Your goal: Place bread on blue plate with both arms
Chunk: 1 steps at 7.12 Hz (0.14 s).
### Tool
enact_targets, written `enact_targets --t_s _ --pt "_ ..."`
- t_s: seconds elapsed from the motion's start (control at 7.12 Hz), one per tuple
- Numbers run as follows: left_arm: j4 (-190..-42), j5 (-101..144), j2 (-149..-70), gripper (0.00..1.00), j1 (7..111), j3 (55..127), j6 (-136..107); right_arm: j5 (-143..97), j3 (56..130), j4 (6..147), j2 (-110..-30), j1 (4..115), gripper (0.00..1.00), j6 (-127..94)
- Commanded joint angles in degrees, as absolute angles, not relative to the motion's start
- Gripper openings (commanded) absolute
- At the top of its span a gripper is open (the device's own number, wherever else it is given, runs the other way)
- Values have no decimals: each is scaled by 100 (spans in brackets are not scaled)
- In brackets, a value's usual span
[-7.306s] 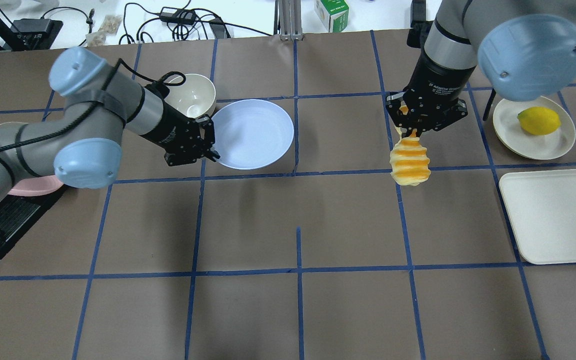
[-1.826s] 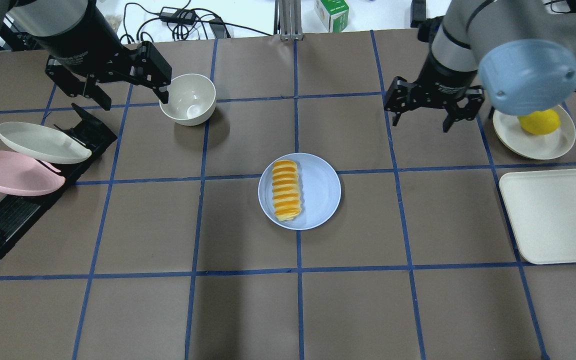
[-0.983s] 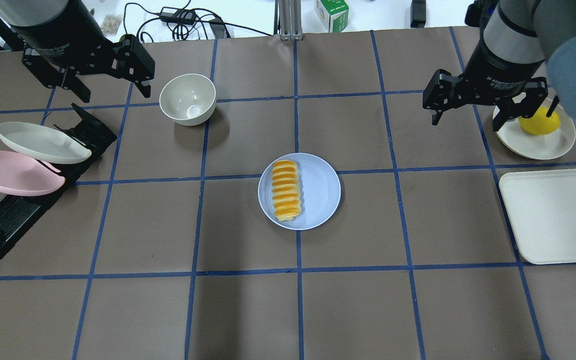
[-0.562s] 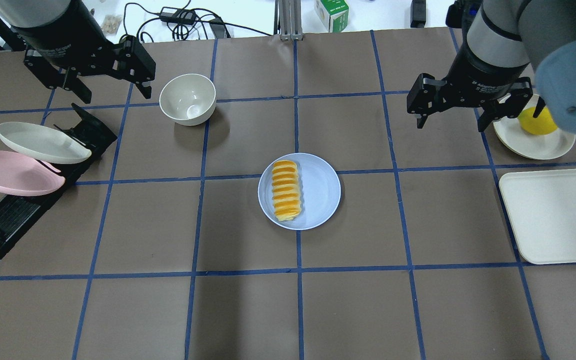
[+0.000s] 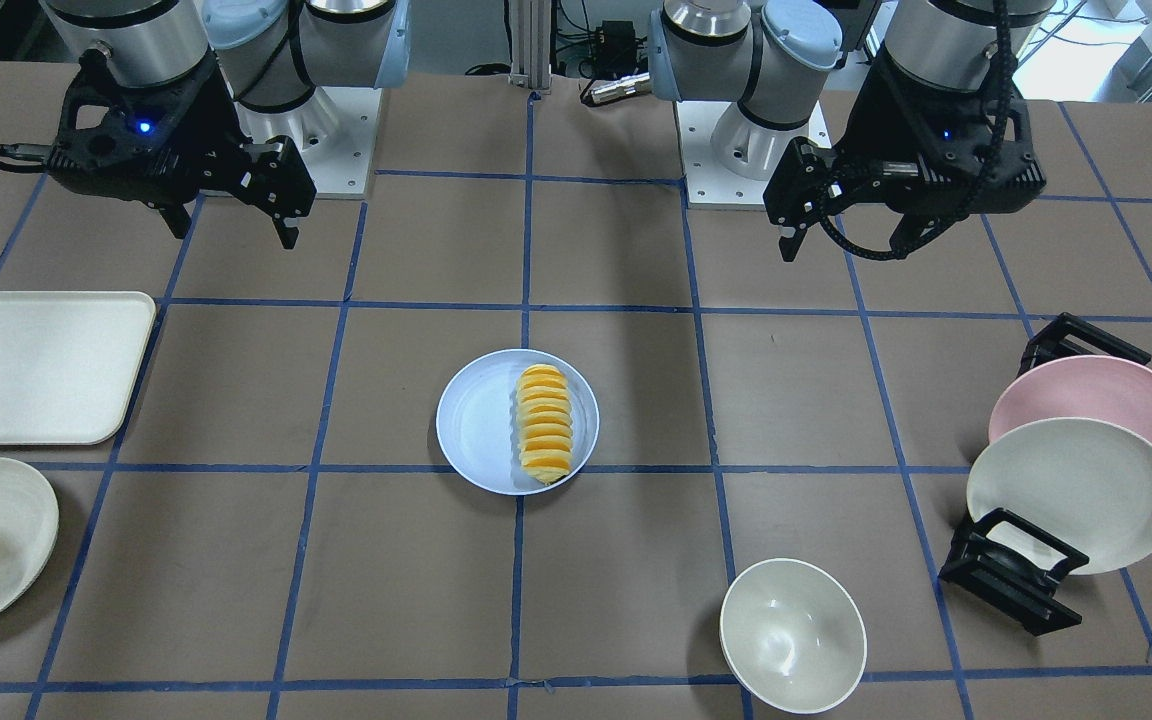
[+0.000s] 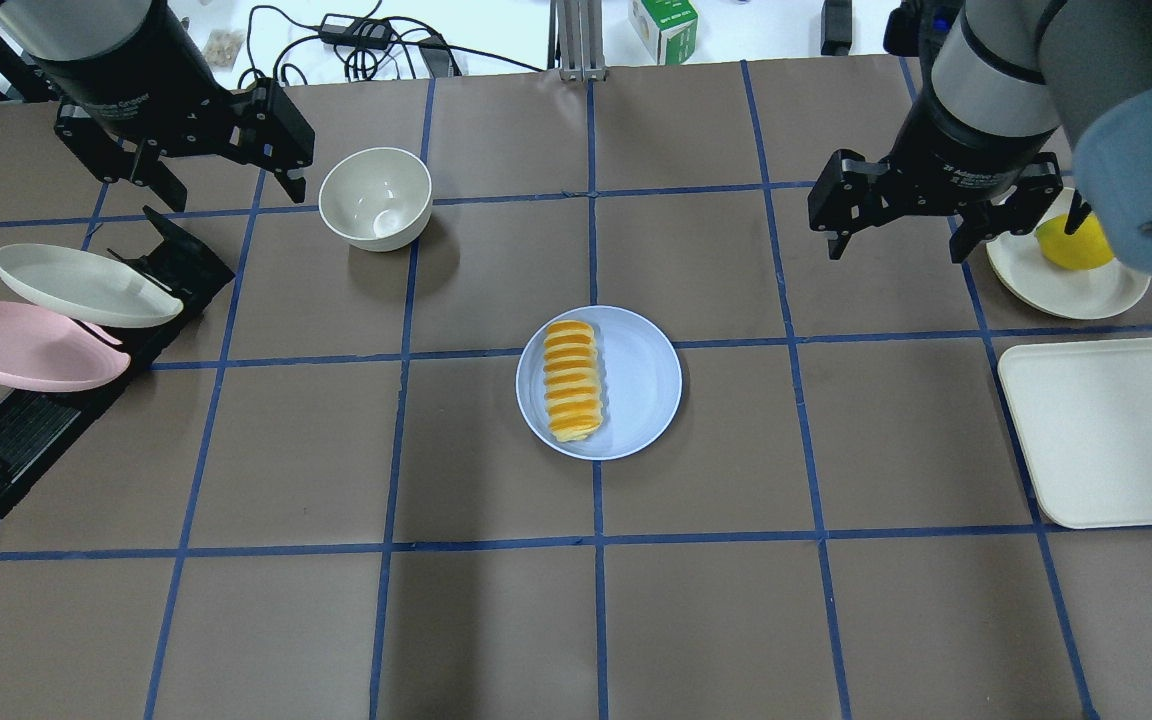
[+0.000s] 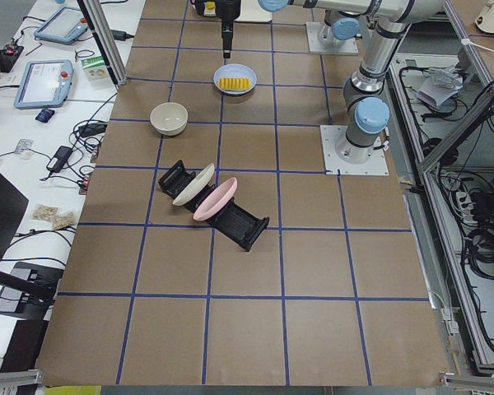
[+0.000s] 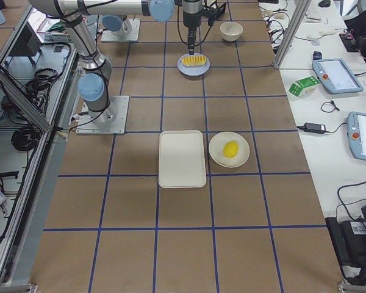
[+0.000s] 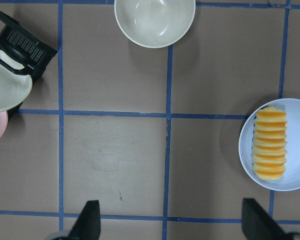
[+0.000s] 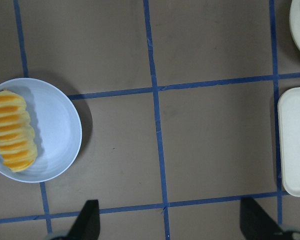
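The bread lies lengthwise on the left half of the blue plate at the table's centre. It also shows in the front view and in both wrist views. My left gripper hangs open and empty above the far left of the table, near the bowl. My right gripper hangs open and empty above the far right, beside the lemon's plate. Both are well away from the blue plate.
A cream bowl stands at the far left. A black rack holds a cream plate and a pink plate. A lemon sits on a cream plate, with a cream tray at the right edge.
Earlier the right gripper held the bread and the left held the blue plate. Now the bread rests on the plate at centre. In the last second the right gripper shifted slightly left.
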State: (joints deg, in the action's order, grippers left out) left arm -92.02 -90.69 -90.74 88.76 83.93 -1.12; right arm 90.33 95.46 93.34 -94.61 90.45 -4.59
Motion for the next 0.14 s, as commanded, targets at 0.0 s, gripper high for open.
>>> enact_targets --t_s 0.0 --pt "-9176 -9062 -9070 100 8877 8402 -114 8974 9545 9229 -9475 9044 100 -237"
